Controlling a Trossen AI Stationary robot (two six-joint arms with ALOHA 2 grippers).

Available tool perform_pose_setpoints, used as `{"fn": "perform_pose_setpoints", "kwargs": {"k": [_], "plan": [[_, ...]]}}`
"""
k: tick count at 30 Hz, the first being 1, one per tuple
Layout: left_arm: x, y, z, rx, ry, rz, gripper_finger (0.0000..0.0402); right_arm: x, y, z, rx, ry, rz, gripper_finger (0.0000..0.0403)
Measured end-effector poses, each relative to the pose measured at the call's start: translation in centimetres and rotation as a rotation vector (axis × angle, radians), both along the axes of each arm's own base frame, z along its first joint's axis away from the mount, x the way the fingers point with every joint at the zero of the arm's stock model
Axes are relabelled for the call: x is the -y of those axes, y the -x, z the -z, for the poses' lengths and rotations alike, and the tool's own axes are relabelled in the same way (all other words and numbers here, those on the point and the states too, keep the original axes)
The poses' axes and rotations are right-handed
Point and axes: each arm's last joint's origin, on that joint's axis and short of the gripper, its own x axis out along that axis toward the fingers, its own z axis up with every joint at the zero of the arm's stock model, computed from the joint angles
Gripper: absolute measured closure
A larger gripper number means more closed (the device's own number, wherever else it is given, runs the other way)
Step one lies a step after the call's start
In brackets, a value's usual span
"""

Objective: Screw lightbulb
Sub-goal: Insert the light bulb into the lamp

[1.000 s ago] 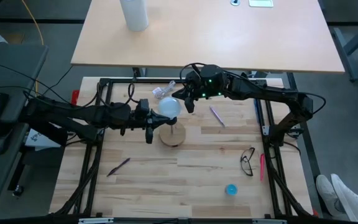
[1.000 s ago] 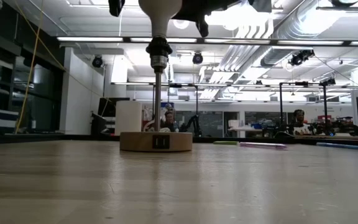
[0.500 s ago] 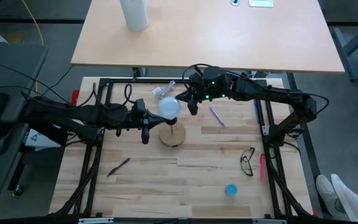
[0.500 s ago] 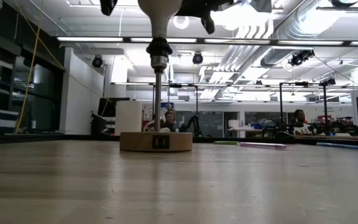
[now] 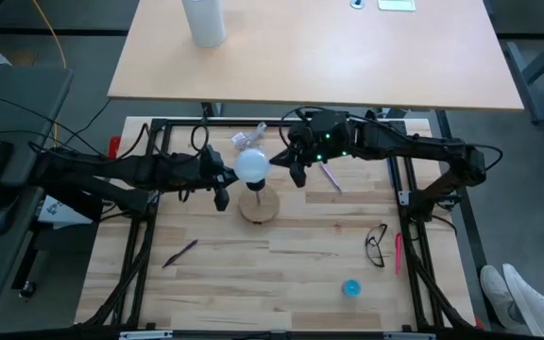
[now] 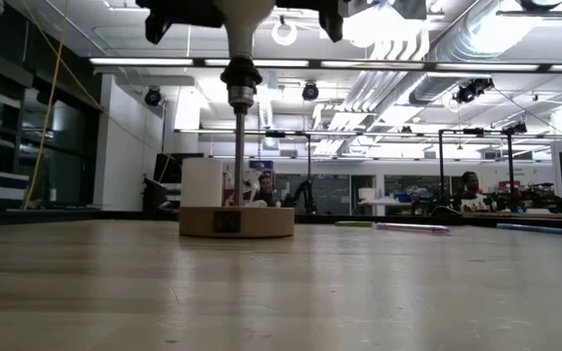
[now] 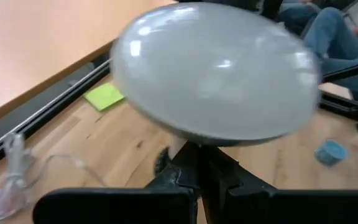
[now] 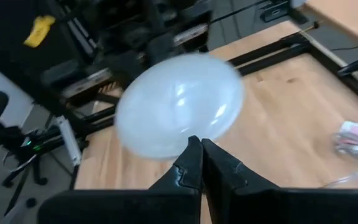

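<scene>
Your frosted white globe lightbulb [image 5: 252, 165] already sits in the black socket post [image 6: 239, 83] on the round wooden base [image 6: 236, 221] near the table's far edge, both grippers, left [image 5: 221, 185] and right [image 5: 295, 164], flank it with fingers closed on nothing, so only final tightening seems left.

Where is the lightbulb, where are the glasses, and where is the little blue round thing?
lightbulb [image 5: 252, 165], high view, on top of its white globe.
glasses [image 5: 376, 245], high view, on the dark frame.
little blue round thing [image 5: 350, 287], high view, on its middle.
</scene>
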Motion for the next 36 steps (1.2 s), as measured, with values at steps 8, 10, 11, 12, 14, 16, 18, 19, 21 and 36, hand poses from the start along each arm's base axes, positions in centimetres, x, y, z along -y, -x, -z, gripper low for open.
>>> {"fn": "perform_pose_setpoints", "kwargs": {"k": [8,10,11,12,14,16,18,19,21,36], "plan": [[-0.9,0.5,0.4,-0.066,-0.001,-0.029,0.0402,-2.3,0.9,0.3,-0.09,-0.014,-0.041,0.0403],[-1.0,1.0,0.6,-0.104,-0.007,-0.03,0.0402,-2.6,1.1,0.4,-0.114,-0.013,-0.046,0.0403],[-1.1,1.4,0.6,-0.123,-0.007,-0.033,0.0402,-2.7,1.1,0.5,-0.127,-0.01,-0.046,0.0403],[-1.1,1.7,0.6,-0.14,-0.006,-0.035,0.0401,-2.7,1.1,0.6,-0.133,-0.001,-0.044,0.0403],[-1.2,2.7,0.6,-0.176,0.005,-0.04,0.0402,-2.6,1.5,0.4,-0.149,0.025,-0.021,0.0403],[-1.1,3.9,0.5,-0.193,0.04,-0.054,0.0402,-2.1,2.0,0.1,-0.15,0.06,0.033,0.0403],[-0.8,5.1,0.1,-0.175,0.088,-0.058,0.0402,-1.1,2.3,-0.2,-0.143,0.096,0.091,0.0403],[-0.5,5.7,-0.3,-0.142,0.11,-0.053,0.0402,-0.5,2.5,-0.4,-0.128,0.105,0.113,0.0403],[0.1,6.2,-1.1,-0.044,0.153,-0.025,0.0401,0.8,2.6,-0.8,-0.097,0.117,0.151,0.0403],[4.5,-1.2,-2.6,0.141,0.043,0.201,0.0402,6.8,-1.9,1.6,0.107,-0.03,0.09,0.0403]]}}
